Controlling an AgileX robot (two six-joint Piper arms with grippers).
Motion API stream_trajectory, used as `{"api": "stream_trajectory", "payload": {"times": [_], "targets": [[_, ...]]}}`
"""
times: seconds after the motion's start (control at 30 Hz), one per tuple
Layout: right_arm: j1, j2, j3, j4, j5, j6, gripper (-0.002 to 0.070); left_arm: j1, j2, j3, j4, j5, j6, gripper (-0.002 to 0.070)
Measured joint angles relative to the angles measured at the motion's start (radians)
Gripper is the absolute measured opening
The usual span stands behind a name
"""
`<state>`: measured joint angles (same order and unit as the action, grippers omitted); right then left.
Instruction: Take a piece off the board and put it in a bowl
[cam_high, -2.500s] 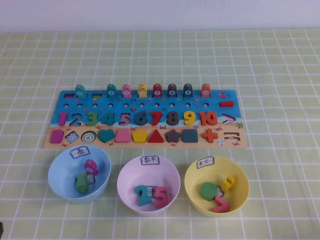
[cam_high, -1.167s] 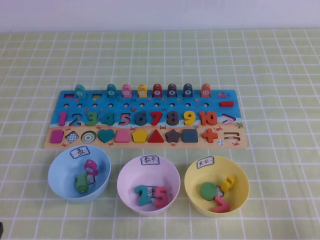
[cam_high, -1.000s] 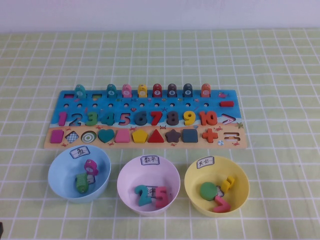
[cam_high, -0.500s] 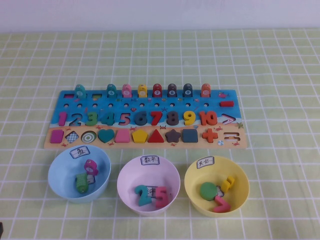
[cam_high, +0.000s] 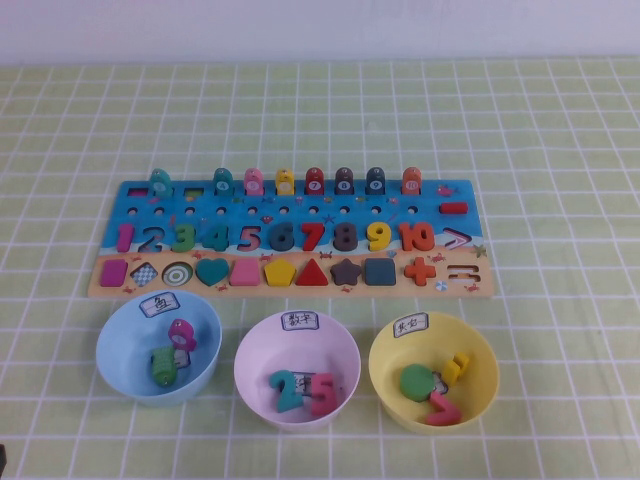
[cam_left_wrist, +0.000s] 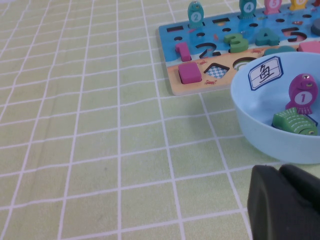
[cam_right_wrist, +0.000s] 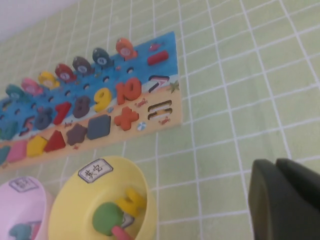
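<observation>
The orange fish piece (cam_high: 411, 181) stands upright at the right end of the fish row along the board (cam_high: 290, 238)'s far edge, open desk (cam_high: 560, 200) beyond. The light blue bowl (cam_high: 158, 349) sits just before the board. Left gripper (cam_left_wrist: 285, 205) and right gripper (cam_right_wrist: 285, 200) wait near the bowls; both jaws are closed and empty.

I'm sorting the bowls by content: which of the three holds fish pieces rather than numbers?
The light blue bowl, leftmost of the three: it holds a pink fish and a green fish. The pink bowl and yellow bowl hold none.
</observation>
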<state>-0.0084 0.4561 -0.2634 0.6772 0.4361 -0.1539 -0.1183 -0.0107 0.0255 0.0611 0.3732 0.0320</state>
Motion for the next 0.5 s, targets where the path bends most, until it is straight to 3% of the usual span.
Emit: {"api": "stream_trajectory", "payload": {"times": [0.27, 0.5], "targets": [[0.000, 0.409, -0.417, -0.177, 0.277, -0.075, -0.0017, 0.000, 0.000, 0.000, 0.000, 0.000, 0.000, -0.0005], [0.000, 0.584, -0.649, -0.267, 0.414, -0.077, -0.0017, 0.000, 0.000, 0.000, 0.000, 0.000, 0.000, -0.0005]]}}
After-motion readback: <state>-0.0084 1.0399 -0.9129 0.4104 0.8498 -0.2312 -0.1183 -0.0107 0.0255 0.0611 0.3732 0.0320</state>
